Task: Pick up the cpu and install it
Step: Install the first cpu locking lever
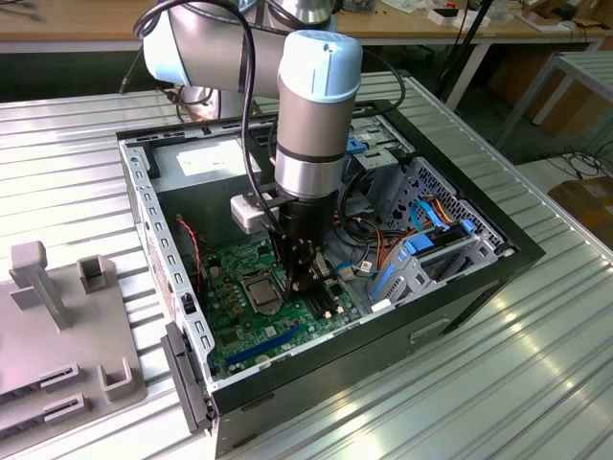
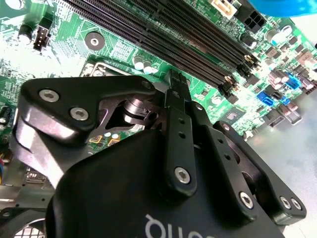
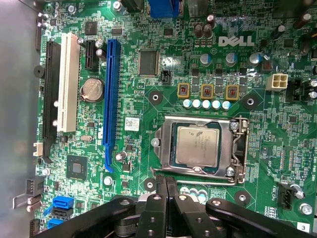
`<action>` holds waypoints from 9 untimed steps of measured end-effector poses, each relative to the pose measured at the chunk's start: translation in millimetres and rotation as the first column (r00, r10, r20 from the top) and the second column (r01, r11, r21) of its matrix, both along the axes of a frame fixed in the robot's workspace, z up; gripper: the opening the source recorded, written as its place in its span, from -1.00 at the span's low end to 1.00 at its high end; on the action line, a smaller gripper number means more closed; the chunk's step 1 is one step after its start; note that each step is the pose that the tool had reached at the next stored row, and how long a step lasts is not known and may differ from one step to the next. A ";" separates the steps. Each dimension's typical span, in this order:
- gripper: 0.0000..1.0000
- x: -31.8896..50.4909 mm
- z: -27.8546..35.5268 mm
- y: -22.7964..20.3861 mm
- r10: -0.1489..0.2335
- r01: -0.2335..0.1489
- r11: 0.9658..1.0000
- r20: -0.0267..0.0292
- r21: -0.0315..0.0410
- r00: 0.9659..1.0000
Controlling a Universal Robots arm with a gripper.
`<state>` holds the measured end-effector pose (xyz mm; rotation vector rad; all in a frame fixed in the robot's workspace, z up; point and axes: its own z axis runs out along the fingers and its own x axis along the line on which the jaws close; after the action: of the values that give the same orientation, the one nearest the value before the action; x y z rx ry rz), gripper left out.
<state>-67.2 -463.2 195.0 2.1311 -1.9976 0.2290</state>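
Chip placement: the cpu point(image 3: 197, 144) lies flat inside the metal socket frame point(image 3: 237, 168) on the green motherboard point(image 3: 148, 64), silvery top facing up, as seen in the first wrist view. In the exterior view the cpu point(image 1: 259, 286) sits near the middle of the motherboard point(image 1: 230, 335) within the open computer case point(image 1: 479, 278), which rests on a ribbed metal table point(image 1: 536, 383).

Gripper point(image 3: 166, 184): fingers pressed together, nothing between them. In the first wrist view the tips stand just beside the socket frame's edge, not touching the cpu. In the exterior view the gripper point(image 1: 308, 286) hangs from the arm point(image 1: 311, 125) over the board, just to the exterior view's right of the cpu. In the second wrist view the closed fingers point(image 2: 177, 89) point down toward the board near the long black memory slots point(image 2: 163, 29).

Other items: a blue expansion slot point(image 3: 111, 99) and a white slot point(image 3: 67, 82) lie well apart from the socket. A grey fixture plate point(image 1: 57, 335) with upright posts sits on the table at the exterior view's left, outside the case.
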 end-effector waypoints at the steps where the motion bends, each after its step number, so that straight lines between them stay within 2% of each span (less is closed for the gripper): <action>1: -0.74 0.0 0.0 0.0 0.001 -0.001 1.000 0.000 0.000 1.000; 9: -0.74 0.0 0.0 0.0 0.002 -0.002 1.000 0.000 0.000 1.000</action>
<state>-67.1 -463.2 195.0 2.1338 -1.9953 0.2293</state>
